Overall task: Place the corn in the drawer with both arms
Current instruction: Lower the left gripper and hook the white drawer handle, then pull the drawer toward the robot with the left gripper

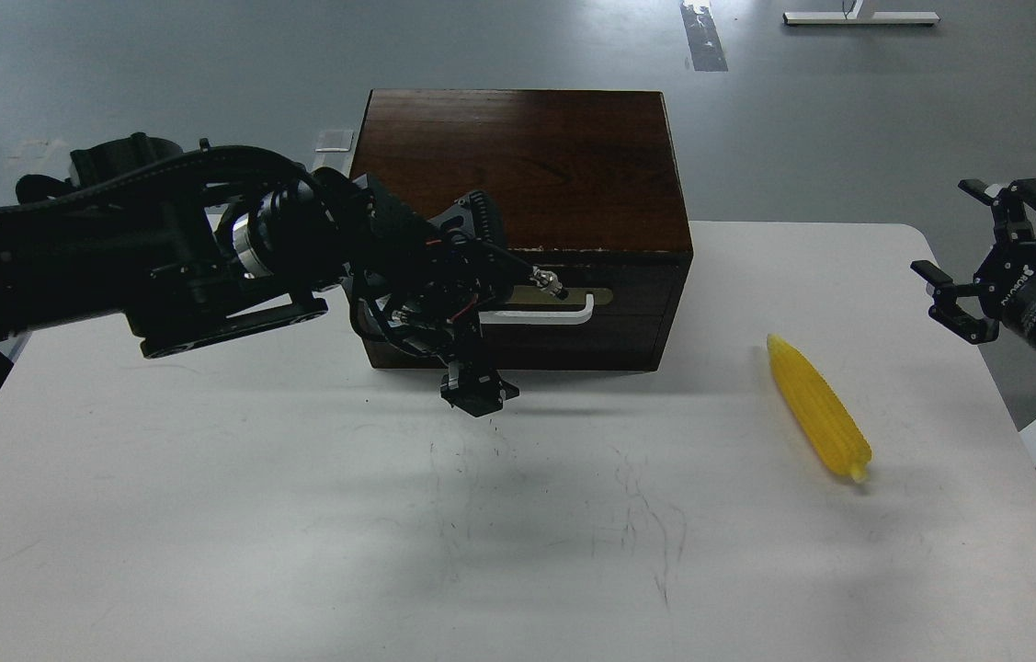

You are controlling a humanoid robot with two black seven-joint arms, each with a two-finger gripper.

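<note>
- Currently drawer-opening step: drawer [573,308] closed in box [518,175]; left gripper [472,359] at its handle [540,315], fingers' state unclear.
- Corn [818,406] right of box on worktop [297,515]; right gripper [986,262] spread, empty.
- Next: hook handle, pull.

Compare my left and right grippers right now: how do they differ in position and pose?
The left gripper is in front of the drawer, next to its white handle; the right gripper hangs off the table's right edge, past the corn. The left's fingers cannot be told apart; the right's are spread open. Neither holds anything.
</note>
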